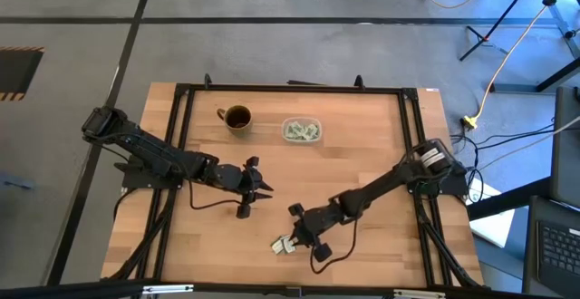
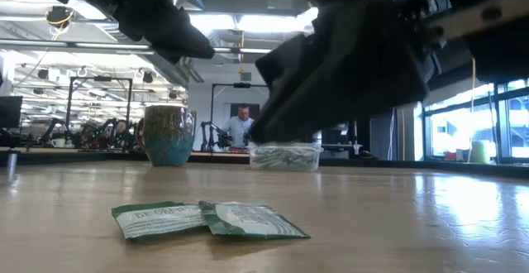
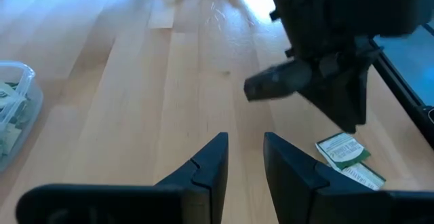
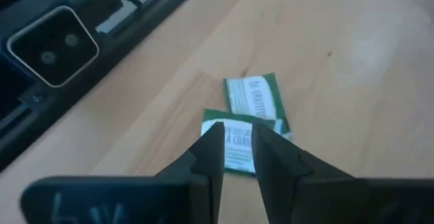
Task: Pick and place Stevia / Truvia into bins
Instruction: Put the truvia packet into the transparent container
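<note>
Two green-and-white Stevia sachets (image 4: 252, 96) (image 4: 232, 142) lie flat on the wooden table near its near edge, one partly over the other; the low view shows them side by side (image 2: 157, 219) (image 2: 252, 221). My right gripper (image 4: 239, 149) hovers just above them, slanting down, open by a narrow gap and touching nothing. The clear bin (image 1: 301, 130) with several sachets inside stands at the far middle of the table. My left gripper (image 3: 244, 163) waits open over the table's left middle (image 1: 258, 188), with nothing between its fingers.
A brown and teal mug (image 1: 237, 118) stands left of the bin. Black frame rails (image 1: 181, 127) run along the table's sides. A small camera block (image 4: 47, 47) sits at the near edge close to the sachets. Bare wood lies between the arms and the bin.
</note>
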